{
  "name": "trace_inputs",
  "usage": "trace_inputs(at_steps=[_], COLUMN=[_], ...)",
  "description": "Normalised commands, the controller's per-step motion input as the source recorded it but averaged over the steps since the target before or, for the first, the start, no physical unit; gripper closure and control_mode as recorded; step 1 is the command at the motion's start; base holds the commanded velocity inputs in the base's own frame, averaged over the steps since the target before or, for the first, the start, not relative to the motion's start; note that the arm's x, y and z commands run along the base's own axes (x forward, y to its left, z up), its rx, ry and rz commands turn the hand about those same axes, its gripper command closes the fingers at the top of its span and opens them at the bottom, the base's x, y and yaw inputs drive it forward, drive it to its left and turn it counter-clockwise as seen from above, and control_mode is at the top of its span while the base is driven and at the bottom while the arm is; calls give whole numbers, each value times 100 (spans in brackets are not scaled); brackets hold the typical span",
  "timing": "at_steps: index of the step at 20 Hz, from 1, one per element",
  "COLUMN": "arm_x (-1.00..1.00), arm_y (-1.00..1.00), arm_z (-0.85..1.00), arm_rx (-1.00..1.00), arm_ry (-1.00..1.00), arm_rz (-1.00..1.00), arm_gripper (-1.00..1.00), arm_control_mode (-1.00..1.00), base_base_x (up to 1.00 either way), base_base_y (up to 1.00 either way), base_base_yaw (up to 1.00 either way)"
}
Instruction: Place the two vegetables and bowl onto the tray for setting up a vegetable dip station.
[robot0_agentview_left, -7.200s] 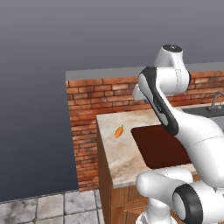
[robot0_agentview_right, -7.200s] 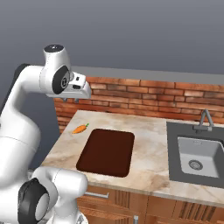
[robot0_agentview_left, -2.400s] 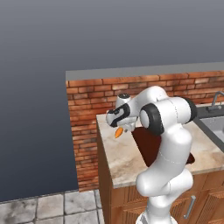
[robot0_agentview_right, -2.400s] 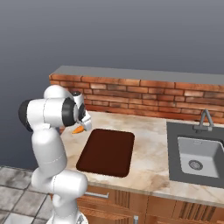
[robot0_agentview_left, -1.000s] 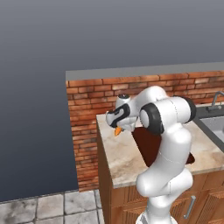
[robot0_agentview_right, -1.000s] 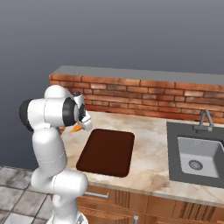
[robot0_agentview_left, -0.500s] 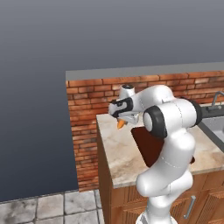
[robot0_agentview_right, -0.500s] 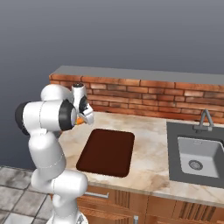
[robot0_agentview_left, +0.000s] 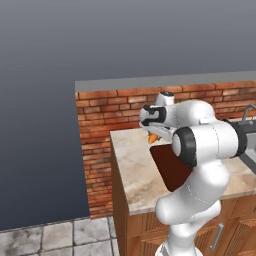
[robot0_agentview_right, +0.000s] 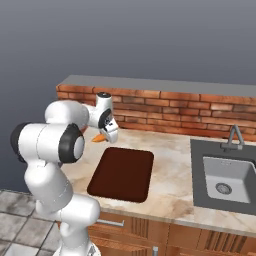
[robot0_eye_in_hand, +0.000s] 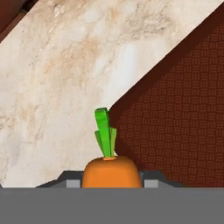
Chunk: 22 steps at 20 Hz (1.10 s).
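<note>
Gripping smooth orange carrot (robot0_eye_in_hand: 111, 171) in jaws | woven-textured brown tray (robot0_eye_in_hand: 183, 127) | marbled countertop (robot0_eye_in_hand: 57, 87)

Marble-look beige counter (robot0_agentview_right: 172, 165) on wooden cabinets (robot0_agentview_left: 235, 225) with metal handles. Behind it, low red brick wall (robot0_agentview_right: 165, 107) capped by grey ledge (robot0_agentview_right: 165, 85). Grey sink (robot0_agentview_right: 225, 177) sunk into counter at right, with tap (robot0_agentview_right: 233, 136) at its back edge. Plain dark grey-blue wall (robot0_agentview_left: 75, 40) beyond. Grey stone-tile floor (robot0_agentview_left: 55, 237) at lower left of left base view. Even, soft light, no hard shadows.
</note>
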Motion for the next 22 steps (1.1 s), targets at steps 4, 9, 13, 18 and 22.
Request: trace_inputs(at_steps=[4, 9, 13, 18, 22], arm_x=[-28, -27, -7, 0, 0], arm_y=[-66, -59, -30, -15, -11], arm_z=[5, 0, 0, 0, -8], arm_rx=[6, 2, 0, 0, 0], arm_ry=[0, 0, 0, 0, 0], arm_rz=[-11, -14, -13, -14, -16], arm_gripper=[100, 100, 100, 100, 100], arm_control_mode=[-100, -100, -100, -100, -100], base_base_x=[0, 0, 0, 0, 0], base_base_y=[0, 0, 0, 0, 0], base_base_yaw=[0, 0, 0, 0, 0])
